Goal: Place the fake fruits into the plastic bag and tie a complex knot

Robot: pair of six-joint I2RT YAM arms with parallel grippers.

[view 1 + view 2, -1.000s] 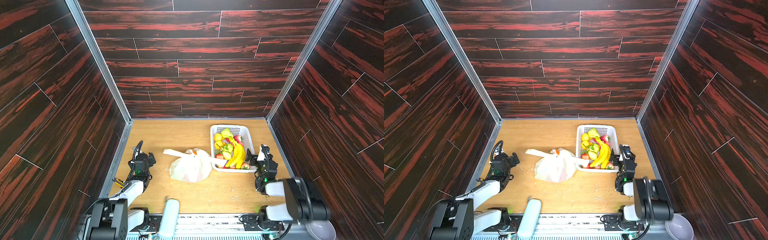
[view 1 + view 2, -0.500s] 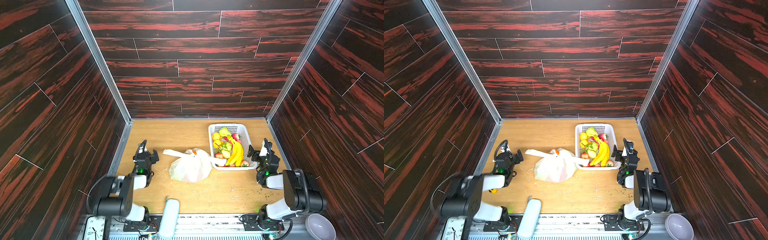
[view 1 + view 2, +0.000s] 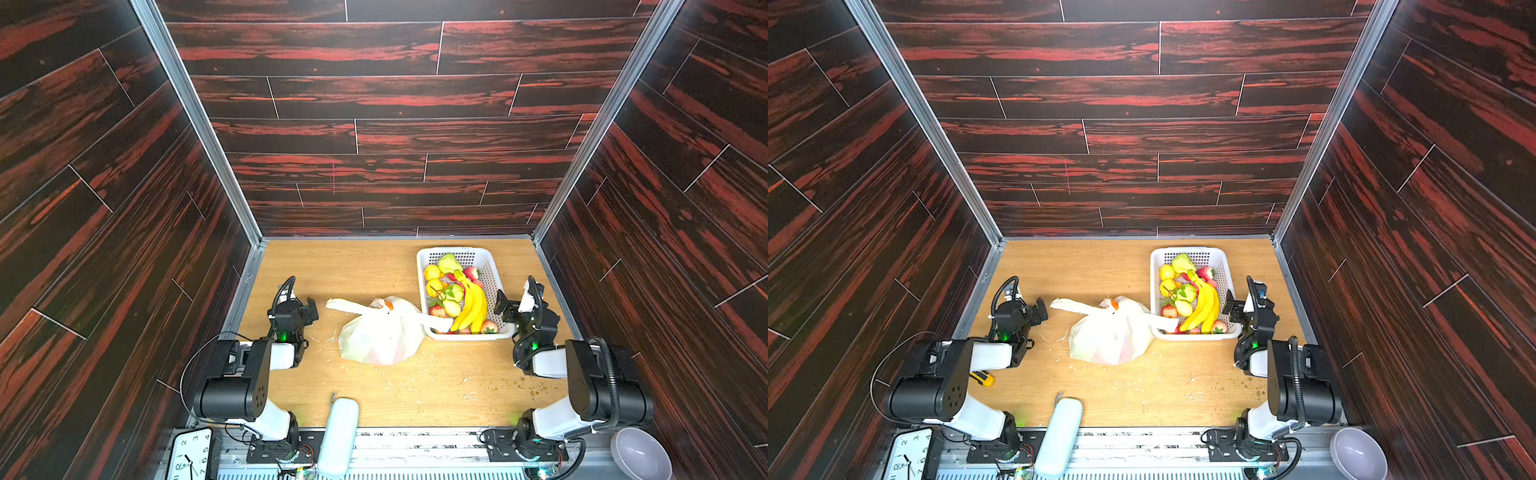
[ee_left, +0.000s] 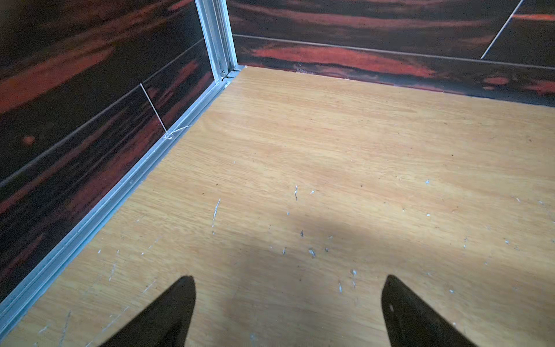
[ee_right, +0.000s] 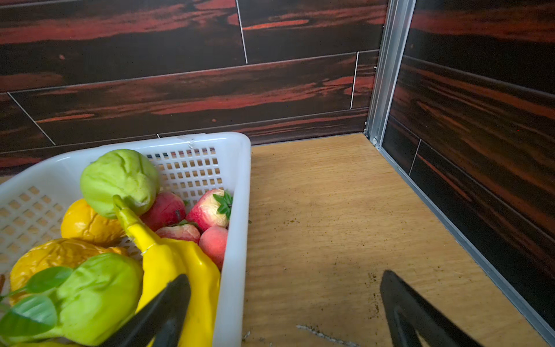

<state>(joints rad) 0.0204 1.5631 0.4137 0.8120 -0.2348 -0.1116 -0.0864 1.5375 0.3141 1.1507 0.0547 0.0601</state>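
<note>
While the wooden table (image 3: 374, 266) spreads between both arms, the plastic bag (image 3: 378, 336) sits bulging at its middle, one handle (image 3: 434, 321) lying over the rim of the white basket (image 3: 457, 251) — the fruits (image 3: 473, 307) piled inside that basket. Left fingers (image 4: 168, 315) are spread wide over bare table, holding nothing; right fingers (image 5: 414, 315) — spread too, empty — hover just beside the basket's right wall.

The plastic bag (image 3: 380, 332) shows only vague tints through its film. In both top views the lower edge cuts off the clock (image 3: 192, 455) and the bowl (image 3: 640, 455).
</note>
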